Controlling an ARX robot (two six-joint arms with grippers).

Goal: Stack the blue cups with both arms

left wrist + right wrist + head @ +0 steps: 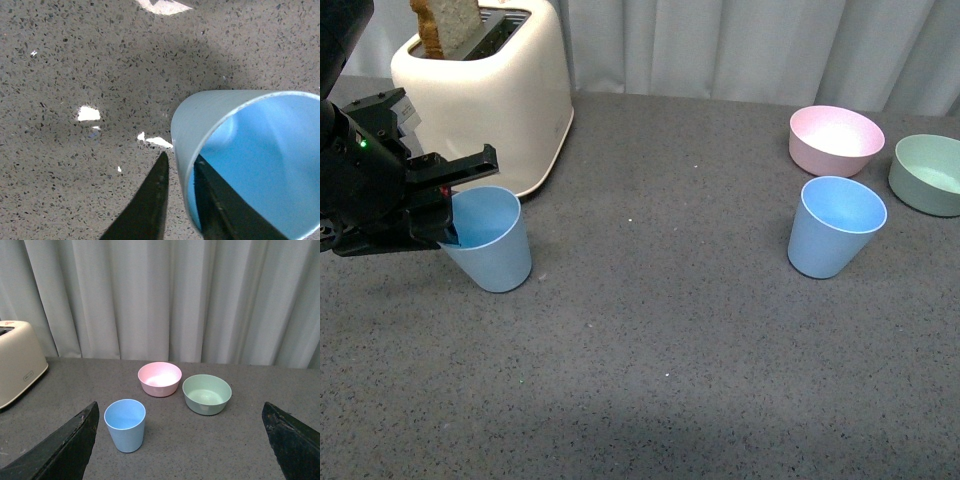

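Front view showed the left pincer [455, 215] pinching the rim wall of the left blue cup [495, 250], tilted just before the toaster [490, 90], one finger inside and one outside; the grasp looked made, and the next move called for lifting it across. The other blue cup [835, 228] stood upright on the tabletop [660, 330] near the pink bowl [835, 138]. In the right wrist view the right pincer [179, 412] hung spread wide, empty, apart from that cup.

The left arm [370, 190] was black and blocky, with a small green light [362, 143] on its upper side and a red spot [444, 190] close to its jaws. The right gripper [179, 405] showed two matte black, wedge-shaped jaws.
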